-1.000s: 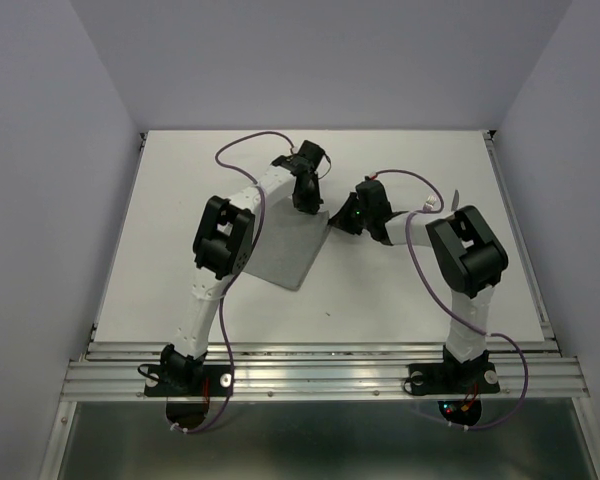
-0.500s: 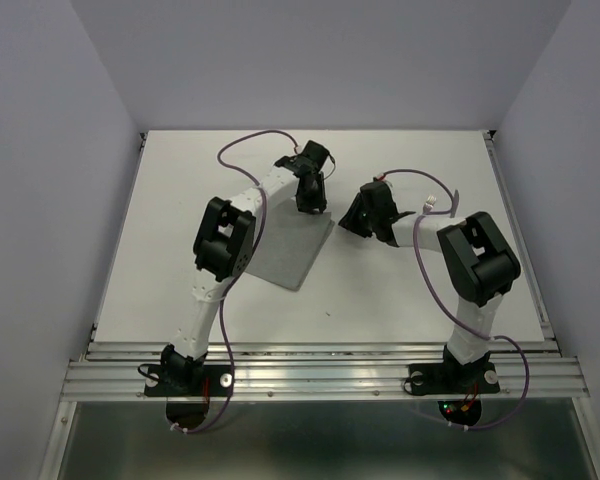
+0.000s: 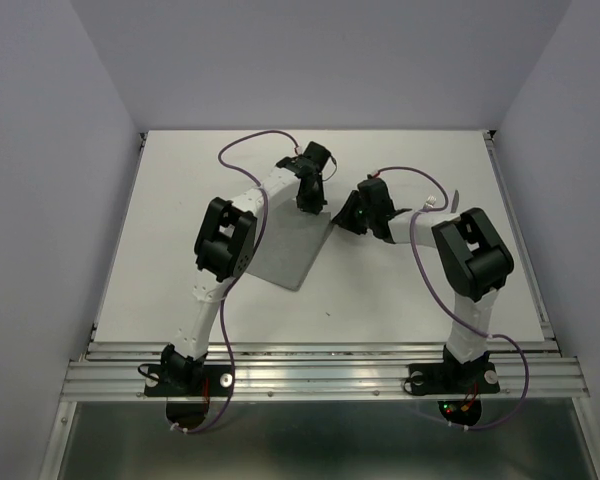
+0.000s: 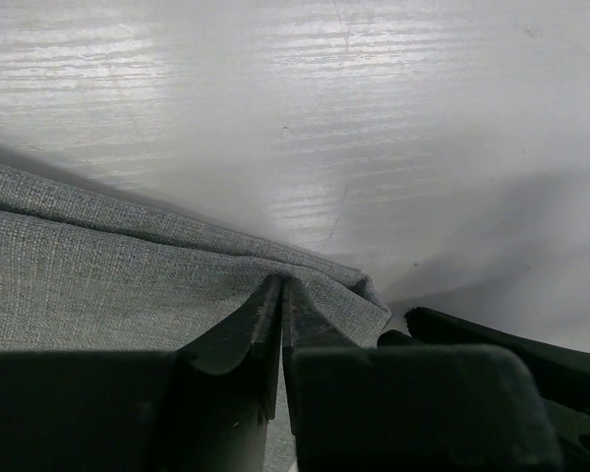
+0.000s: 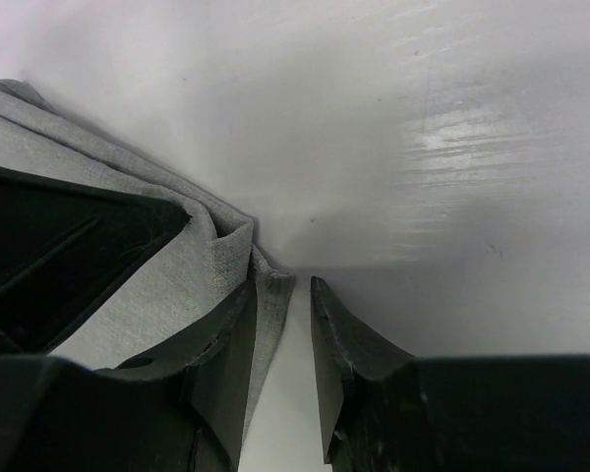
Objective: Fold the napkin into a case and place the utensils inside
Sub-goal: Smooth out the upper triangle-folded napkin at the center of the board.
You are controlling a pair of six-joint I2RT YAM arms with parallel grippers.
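Note:
The grey napkin [image 3: 292, 250] lies flat on the white table, its far right corner between my two grippers. My left gripper [image 3: 311, 201] is shut on the napkin's far edge; the left wrist view shows the jaws [image 4: 280, 285] pressed together with cloth [image 4: 98, 275] bunched around them. My right gripper [image 3: 343, 221] is at the napkin's right corner. In the right wrist view its jaws [image 5: 283, 290] stand a little apart, and the folded cloth corner [image 5: 271, 287] lies against the left finger. I make out no fork or knife for certain.
The white table [image 3: 180, 200] has raised rails at its left, right and near edges. A slim pale streak [image 3: 456, 198] lies by the right arm's elbow; I cannot tell what it is. Purple cables loop over both arms.
My right gripper drew back to the right half a second ago and has come back left to the napkin's corner. The left gripper has stayed on the cloth edge.

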